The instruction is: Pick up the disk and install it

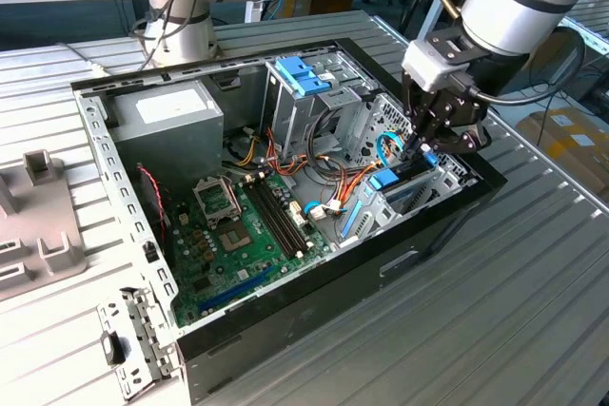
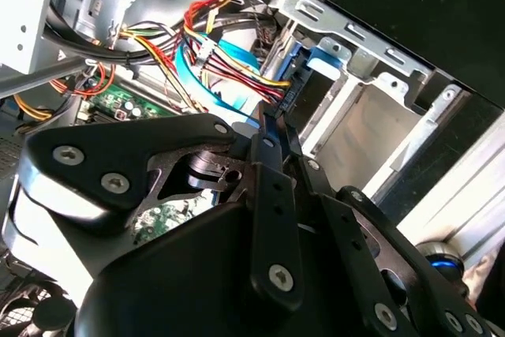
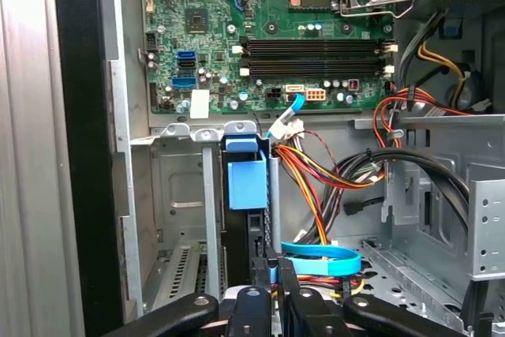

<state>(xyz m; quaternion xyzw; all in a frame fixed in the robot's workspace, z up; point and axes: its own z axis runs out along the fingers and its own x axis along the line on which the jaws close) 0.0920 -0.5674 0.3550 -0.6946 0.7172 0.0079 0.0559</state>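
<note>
Pinching the disk (image 3: pixel 246 183) by its near end with the gripper (image 3: pixel 273 267), fingers drawn close together on the thin edge, with a sliver of blue showing between the tips in the first wrist view. Reaching down into the open case (image 1: pixel 95 140) at the exterior view's right, so as to work at the bay (image 3: pixel 177 187) along that wall. Keeping the disk on edge, upright and narrow, presumably because the slot between the metal walls of the bay admits it only that way. Gripping at the end, not the flat faces, judged as leaving the long sides free to run along the slot. Sitting already between the bay walls, though how deep cannot be told. Steering clear of the cables (image 3: pixel 316 167), which pass just beside the disk on the side away from the case wall, with a flat blue cable (image 3: pixel 319 254) looping near the fingers.

Showing as a dark slab seen edge-on, capped at its far end by a bright blue plastic tab, with blue rails along its sides. Pointing that tab toward the motherboard (image 3: pixel 260 5). Looking rigid and unmarked, squarely aligned with the bay.
</note>
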